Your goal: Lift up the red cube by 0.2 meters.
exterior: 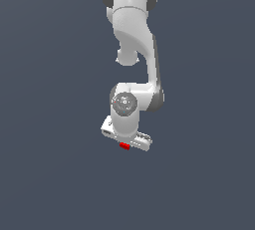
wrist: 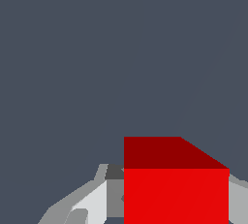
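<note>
Your gripper [exterior: 125, 143] sits just below the centre of the exterior view, pinching the red cube [exterior: 124, 146], which peeks out beneath the white hand as 1 small red patch. In the wrist view, the red cube [wrist: 176, 189] fills the lower right, gripped between grey fingers [wrist: 89, 201] at both sides.

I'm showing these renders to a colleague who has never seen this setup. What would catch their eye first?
The red cube stands out first: it is the only bright colour, filling much of the wrist view between the grey fingers. In the exterior view it is just a small red speck at the gripper. Next comes the white arm, reaching down from the top of the exterior view against a plain dark grey-blue background.
</note>
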Controlling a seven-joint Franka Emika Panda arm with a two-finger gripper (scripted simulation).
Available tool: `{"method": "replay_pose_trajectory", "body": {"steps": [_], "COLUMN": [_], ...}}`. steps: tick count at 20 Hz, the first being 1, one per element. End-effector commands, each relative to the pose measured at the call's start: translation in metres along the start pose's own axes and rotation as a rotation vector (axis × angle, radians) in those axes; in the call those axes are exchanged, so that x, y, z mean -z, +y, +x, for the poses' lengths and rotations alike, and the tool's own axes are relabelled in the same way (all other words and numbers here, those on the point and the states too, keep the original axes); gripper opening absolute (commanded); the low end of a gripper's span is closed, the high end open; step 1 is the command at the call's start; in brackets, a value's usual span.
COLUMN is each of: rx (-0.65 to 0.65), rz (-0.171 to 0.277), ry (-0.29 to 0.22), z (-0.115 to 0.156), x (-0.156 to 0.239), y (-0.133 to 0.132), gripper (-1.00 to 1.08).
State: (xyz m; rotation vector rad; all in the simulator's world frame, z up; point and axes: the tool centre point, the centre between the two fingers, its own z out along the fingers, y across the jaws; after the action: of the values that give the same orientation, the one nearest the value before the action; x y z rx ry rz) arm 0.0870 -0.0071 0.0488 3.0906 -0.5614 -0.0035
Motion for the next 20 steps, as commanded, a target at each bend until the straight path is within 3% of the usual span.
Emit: {"method": "replay_pose_trajectory", "body": {"steps": [1,13,20], "rx": [0.0,-0.001,-0.001], "rz": [0.001,0.001,0.001], "ry": [0.002,0.002,0.002], "z": [0.0,-0.001,0.0], "x": [0.019,0.136,0.173], "y": [0.0,0.001,0.001], "gripper": [-1.0,-1.0,-1.0]}}
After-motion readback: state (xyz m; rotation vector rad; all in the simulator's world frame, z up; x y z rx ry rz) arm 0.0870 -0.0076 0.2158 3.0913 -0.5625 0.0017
